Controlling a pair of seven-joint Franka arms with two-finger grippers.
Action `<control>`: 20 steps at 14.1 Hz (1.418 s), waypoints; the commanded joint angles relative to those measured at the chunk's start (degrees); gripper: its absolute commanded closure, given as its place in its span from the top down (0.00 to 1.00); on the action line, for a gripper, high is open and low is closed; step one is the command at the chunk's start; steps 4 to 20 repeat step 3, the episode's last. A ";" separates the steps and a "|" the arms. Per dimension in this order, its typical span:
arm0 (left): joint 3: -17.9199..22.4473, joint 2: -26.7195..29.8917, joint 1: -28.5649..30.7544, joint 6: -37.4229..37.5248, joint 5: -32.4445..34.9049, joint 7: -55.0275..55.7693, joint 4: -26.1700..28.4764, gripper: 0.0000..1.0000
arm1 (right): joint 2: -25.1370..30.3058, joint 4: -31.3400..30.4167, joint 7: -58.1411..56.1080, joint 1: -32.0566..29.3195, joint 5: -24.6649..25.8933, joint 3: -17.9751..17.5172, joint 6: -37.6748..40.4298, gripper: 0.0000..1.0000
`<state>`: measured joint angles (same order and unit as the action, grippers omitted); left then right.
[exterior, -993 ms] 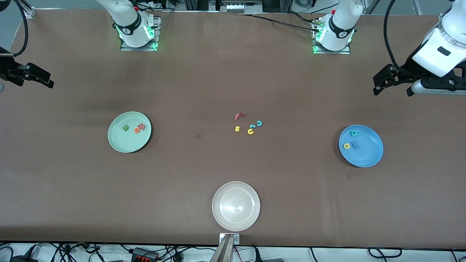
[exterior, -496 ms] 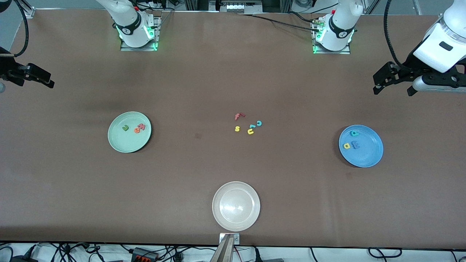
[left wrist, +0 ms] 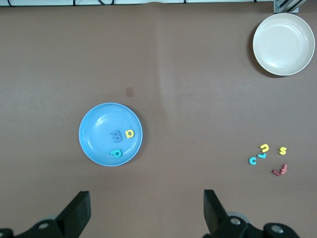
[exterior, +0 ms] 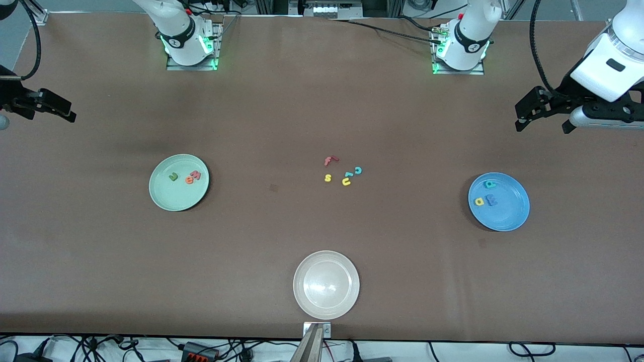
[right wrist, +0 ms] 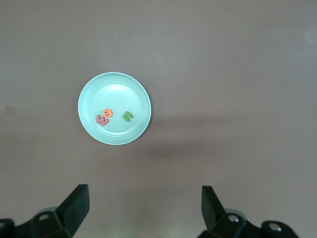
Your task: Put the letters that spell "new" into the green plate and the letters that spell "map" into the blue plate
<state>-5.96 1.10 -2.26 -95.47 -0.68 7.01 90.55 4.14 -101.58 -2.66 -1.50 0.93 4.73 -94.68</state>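
Both grippers partly out of frame; small letters hard to read

The right gripper is cut off at the front view's nine o'clock edge, the left gripper and its arm at three o'clock. Each wrist view crops its own fingers at six o'clock. One tiny teal piece among the loose letters is too small to identify.
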 commanded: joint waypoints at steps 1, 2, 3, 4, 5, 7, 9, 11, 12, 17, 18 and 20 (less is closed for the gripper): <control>0.16 -0.84 -0.21 0.98 -0.99 -1.21 -1.86 1.00 | 0.70 -0.73 -0.76 -0.52 0.83 -0.16 -0.42 1.00; 0.16 -0.84 -0.29 0.98 -0.99 -1.21 -1.86 1.00 | 0.70 -0.81 -0.76 -0.52 0.74 -0.07 -0.42 1.00; 0.16 -0.92 -0.29 0.98 -0.99 -1.21 -1.86 1.00 | 0.79 -0.81 -0.76 -0.52 0.74 0.01 -0.33 1.00; 0.16 -0.92 -0.29 0.98 -0.99 -1.21 -1.86 1.00 | 0.79 -0.81 -0.76 -0.52 0.74 0.01 -0.33 1.00; 0.16 -0.92 -0.29 0.98 -0.99 -1.21 -1.86 1.00 | 0.79 -0.81 -0.76 -0.52 0.74 0.01 -0.33 1.00; 0.16 -0.92 -0.29 0.98 -0.99 -1.21 -1.86 1.00 | 0.79 -0.81 -0.76 -0.52 0.74 0.01 -0.33 1.00; 0.16 -0.92 -0.29 0.98 -0.99 -1.21 -1.86 1.00 | 0.79 -0.81 -0.76 -0.52 0.74 0.01 -0.33 1.00; 0.16 -0.92 -0.29 0.98 -0.99 -1.21 -1.86 1.00 | 0.79 -0.81 -0.76 -0.52 0.74 0.01 -0.33 1.00; 0.16 -0.92 -0.29 0.98 -0.99 -1.21 -1.86 1.00 | 0.79 -0.81 -0.76 -0.52 0.74 0.01 -0.33 1.00; 0.16 -0.92 -0.29 0.98 -0.99 -1.21 -1.86 1.00 | 0.79 -0.81 -0.76 -0.52 0.74 0.01 -0.33 1.00; 0.16 -0.92 -0.29 0.98 -0.99 -1.21 -1.86 1.00 | 0.79 -0.81 -0.76 -0.52 0.74 0.01 -0.33 1.00; 0.16 -0.92 -0.29 0.98 -0.99 -1.21 -1.86 1.00 | 0.79 -0.81 -0.76 -0.52 0.74 0.01 -0.33 1.00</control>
